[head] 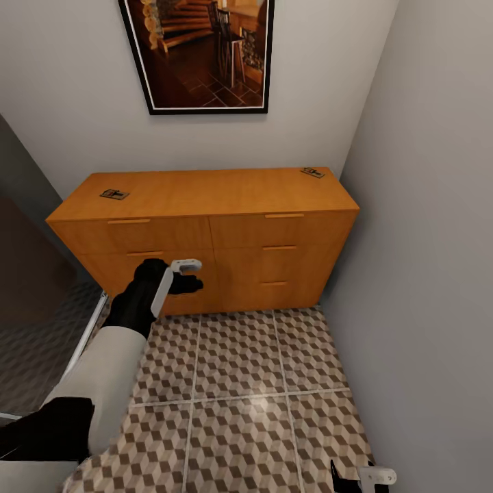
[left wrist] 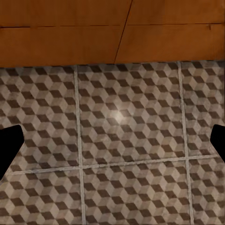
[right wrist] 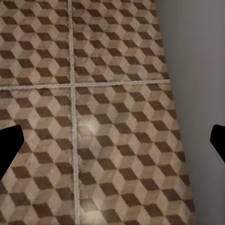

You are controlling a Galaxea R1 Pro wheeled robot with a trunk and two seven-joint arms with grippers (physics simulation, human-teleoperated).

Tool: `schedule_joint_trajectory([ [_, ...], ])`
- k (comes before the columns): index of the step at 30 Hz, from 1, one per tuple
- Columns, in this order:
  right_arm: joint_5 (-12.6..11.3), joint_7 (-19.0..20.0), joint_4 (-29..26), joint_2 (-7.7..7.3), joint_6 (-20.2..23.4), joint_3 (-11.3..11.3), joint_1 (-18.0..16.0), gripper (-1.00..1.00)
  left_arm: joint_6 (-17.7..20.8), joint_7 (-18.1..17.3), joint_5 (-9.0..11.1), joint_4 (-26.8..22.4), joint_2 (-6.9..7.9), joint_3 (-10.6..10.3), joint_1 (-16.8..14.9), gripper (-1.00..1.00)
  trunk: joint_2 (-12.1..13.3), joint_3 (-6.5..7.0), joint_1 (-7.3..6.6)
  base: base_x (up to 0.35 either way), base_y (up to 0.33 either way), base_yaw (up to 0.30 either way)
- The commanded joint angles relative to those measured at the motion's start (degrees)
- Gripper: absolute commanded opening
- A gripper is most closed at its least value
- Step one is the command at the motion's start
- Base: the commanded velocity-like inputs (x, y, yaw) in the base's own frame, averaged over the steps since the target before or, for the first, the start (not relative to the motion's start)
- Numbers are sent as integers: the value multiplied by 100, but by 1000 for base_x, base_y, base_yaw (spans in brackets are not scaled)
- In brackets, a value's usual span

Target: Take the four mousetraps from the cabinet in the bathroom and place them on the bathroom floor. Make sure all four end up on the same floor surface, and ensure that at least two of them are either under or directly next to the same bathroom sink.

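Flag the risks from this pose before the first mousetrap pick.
1. The two mousetraps on the cabinet top, one near its left end and one at the far right corner, are tiny and flat; a pincer may slip off or push them.
2. The right one lies close to the side wall, so arm clearance looks tight.
3. The left pincer hangs low by the drawer fronts and could bump them when rising.

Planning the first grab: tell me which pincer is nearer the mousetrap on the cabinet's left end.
Left. The left pincer hangs before the cabinet front, just below that mousetrap. The right pincer sits far back, low over the floor.
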Motion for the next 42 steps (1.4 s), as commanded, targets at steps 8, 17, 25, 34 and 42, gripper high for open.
schedule_joint_trajectory([
  [8, -54, -10, 3, 0, -15, 53, -2, 100, 28, 71, 38, 374, -13, 12, -560, 100, -2, -5, 0, 0, 0, 0],
  [17, -54, -10, 3, 1, -15, 53, -2, 100, 39, 73, 38, 436, -6, 12, -601, 100, -2, -5, 0, 0, 0, 0],
  [25, -54, -10, 3, 2, -15, 53, -2, 100, 51, 73, 38, 455, -5, 12, -604, 100, -2, -5, 0, 0, 0, 0],
  [34, -54, -10, 3, 6, -15, 53, -2, 100, 66, 68, 32, 439, -5, 14, -604, 100, -2, -5, 0, 0, 0, 0],
  [42, -54, -10, 3, 8, -15, 53, -2, 100, 67, 65, 31, 435, -5, 13, -605, 100, -2, -5, 0, 0, 0, 0],
])
